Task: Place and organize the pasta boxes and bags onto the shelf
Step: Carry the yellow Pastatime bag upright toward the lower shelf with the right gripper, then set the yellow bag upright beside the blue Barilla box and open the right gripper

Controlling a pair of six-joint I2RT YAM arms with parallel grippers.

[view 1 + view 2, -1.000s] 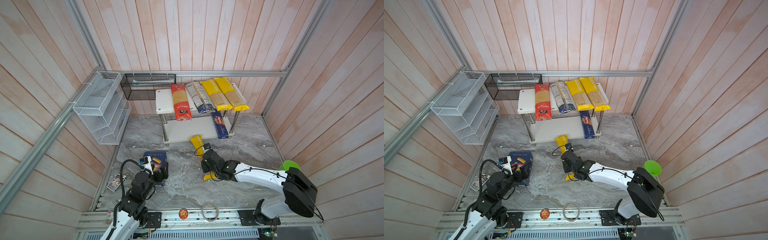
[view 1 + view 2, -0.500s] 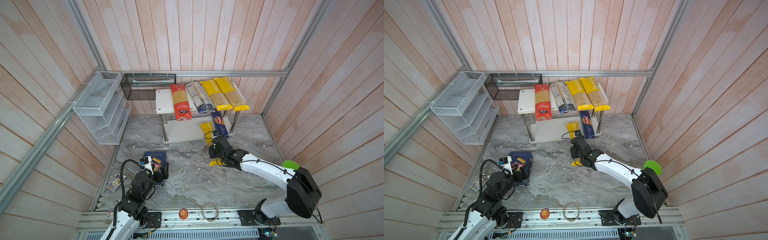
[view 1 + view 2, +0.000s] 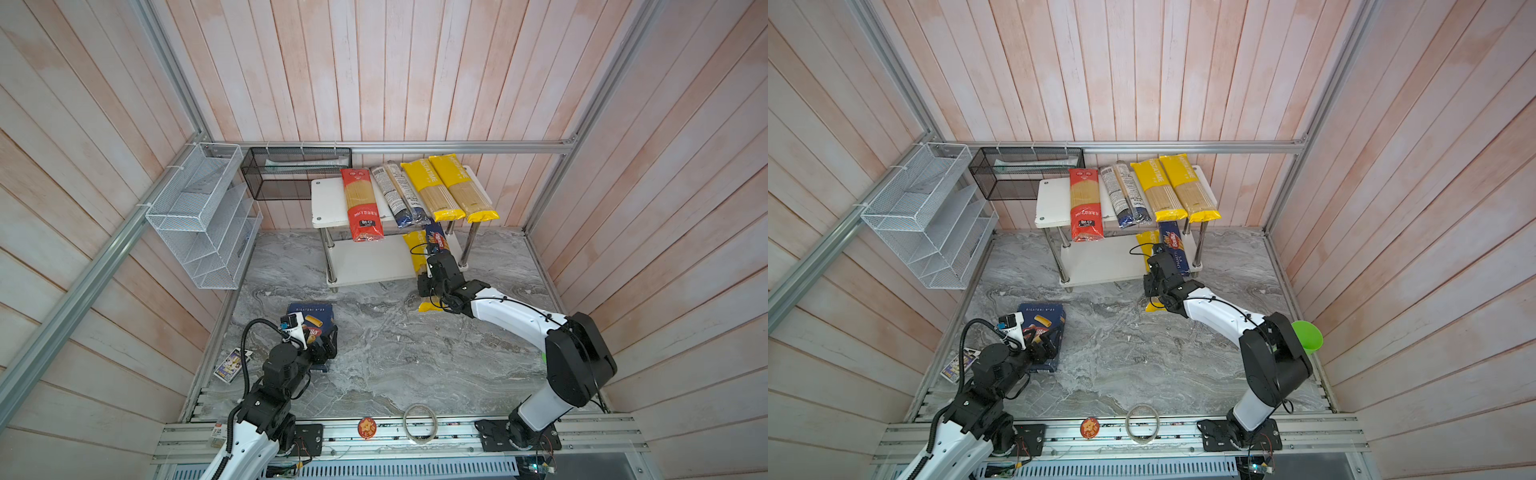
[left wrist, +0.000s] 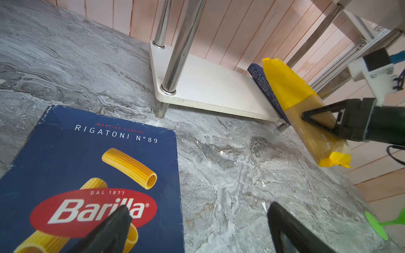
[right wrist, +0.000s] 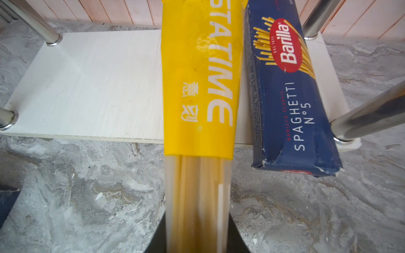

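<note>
The left gripper (image 4: 198, 208) hung low, and its jaws were open. Under one fingertip lay the wide rigatoni box (image 4: 87, 170), flat on the marble floor (image 4: 219, 164). The other fingertip was over bare floor, just past the edge of the box. Whether a finger touched the box, I could not tell.

Ahead of these jaws and to their right stood the shelf (image 3: 328, 203). On its top board lay, from left to right, the red bag (image 3: 360, 203), the clear bag (image 3: 399, 195) with a dark blue end, one yellow bag (image 3: 432, 191) and a second yellow bag (image 3: 463, 189). All four reached past the front edge of the board.

The right gripper (image 5: 197, 238) was closed on the third yellow bag (image 5: 197, 87), at the clear part where the pasta showed. In front of the jaws the printed end of this bag reached over the lower board (image 5: 87, 76). Behind the jaws the other end stuck out above the floor. Just beside the bag, to the right of the jaws, the spaghetti box (image 5: 289, 98) lay on the lower board, near a chrome post (image 5: 361, 116), with its near end past the board's edge.
</note>
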